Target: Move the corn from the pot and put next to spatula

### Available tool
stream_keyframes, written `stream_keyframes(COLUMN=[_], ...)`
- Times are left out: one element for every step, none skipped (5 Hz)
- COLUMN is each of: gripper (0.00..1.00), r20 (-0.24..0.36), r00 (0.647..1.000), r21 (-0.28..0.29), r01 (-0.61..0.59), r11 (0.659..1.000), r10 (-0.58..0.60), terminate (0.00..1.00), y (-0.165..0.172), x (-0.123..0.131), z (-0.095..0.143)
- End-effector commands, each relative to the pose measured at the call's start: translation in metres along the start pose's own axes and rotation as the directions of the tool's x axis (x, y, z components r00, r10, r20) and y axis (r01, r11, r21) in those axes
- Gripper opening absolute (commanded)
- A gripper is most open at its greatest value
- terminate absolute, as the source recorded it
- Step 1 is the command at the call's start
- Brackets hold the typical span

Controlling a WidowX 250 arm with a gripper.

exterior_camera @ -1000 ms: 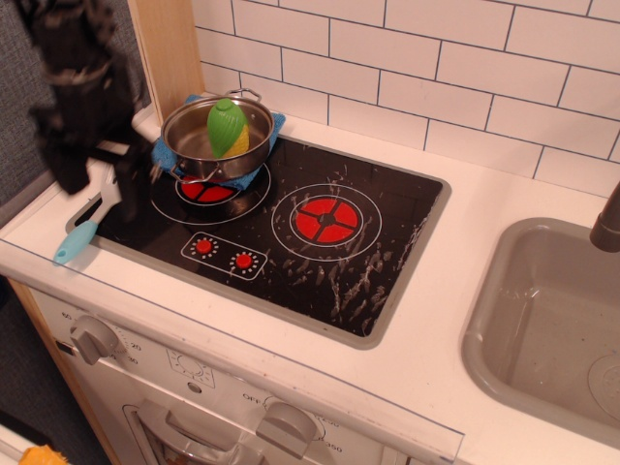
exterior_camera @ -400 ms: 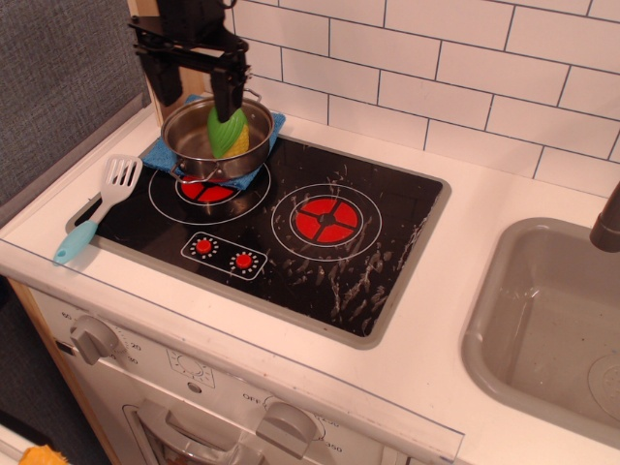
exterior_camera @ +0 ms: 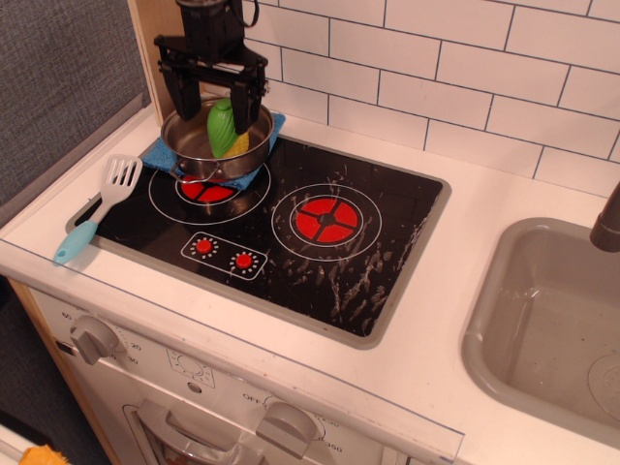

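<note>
Since a moment ago your gripper (exterior_camera: pixel 214 100) has shifted a little to the right and now hangs straight over the pot (exterior_camera: pixel 190 141), its two fingers (exterior_camera: pixel 181 97) spread wide on either side of the corn (exterior_camera: pixel 224 128). You hold nothing: the fingers stand apart from the cob, one at its 9 o'clock and one at its 3 o'clock.

You see the corn leaning upright inside the pot, green husk on top and yellow kernels showing at its lower right. The pot sits on a blue cloth (exterior_camera: pixel 157 154) at the far left corner of the black cooktop (exterior_camera: pixel 368 252), overlapping the 12 o'clock edge of the left burner ring (exterior_camera: pixel 209 193).

You find the spatula (exterior_camera: pixel 100 206) at about 8 o'clock from the pot, well apart from it. Its white slotted head lies at the cooktop's left edge and its light blue handle points toward the front of the white counter (exterior_camera: pixel 484 242).

Around you the surface is a toy kitchen: white tile wall (exterior_camera: pixel 436 68) behind, a wooden panel (exterior_camera: pixel 160 44) at the pot's 11 o'clock close to your gripper, and a grey sink (exterior_camera: pixel 542 320) far off at 3 o'clock. Bare black glass lies between the pot and the spatula, and more at the spatula's 3 o'clock. The second burner ring (exterior_camera: pixel 326 221) sits at 4 o'clock from the pot. Knobs (exterior_camera: pixel 93 338) line the front panel below.
</note>
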State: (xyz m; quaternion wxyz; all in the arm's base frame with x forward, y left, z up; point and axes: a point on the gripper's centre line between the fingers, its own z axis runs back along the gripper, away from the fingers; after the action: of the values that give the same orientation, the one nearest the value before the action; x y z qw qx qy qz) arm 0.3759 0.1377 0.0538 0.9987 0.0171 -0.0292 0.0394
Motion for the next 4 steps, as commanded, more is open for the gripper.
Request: stream_keyframes(gripper=[0.00, 0.00, 0.00, 0.00], r20=[0.007, 0.006, 0.043, 0.133], r00=[1.000, 1.000, 0.999, 0.991], r21=[0.001, 0.008, 0.004, 0.020], r01=[-0.025, -0.020, -0.020, -0.016], r11=[1.000, 1.000, 1.000, 1.000], r10=[0.025, 0.019, 0.019, 0.013], terminate=[0.00, 0.00, 0.00, 0.00], y=[0.005, 0.007, 0.011, 0.011], x=[0.001, -0.002, -0.005, -0.017], z=[0.001, 0.006, 0.026, 0.065])
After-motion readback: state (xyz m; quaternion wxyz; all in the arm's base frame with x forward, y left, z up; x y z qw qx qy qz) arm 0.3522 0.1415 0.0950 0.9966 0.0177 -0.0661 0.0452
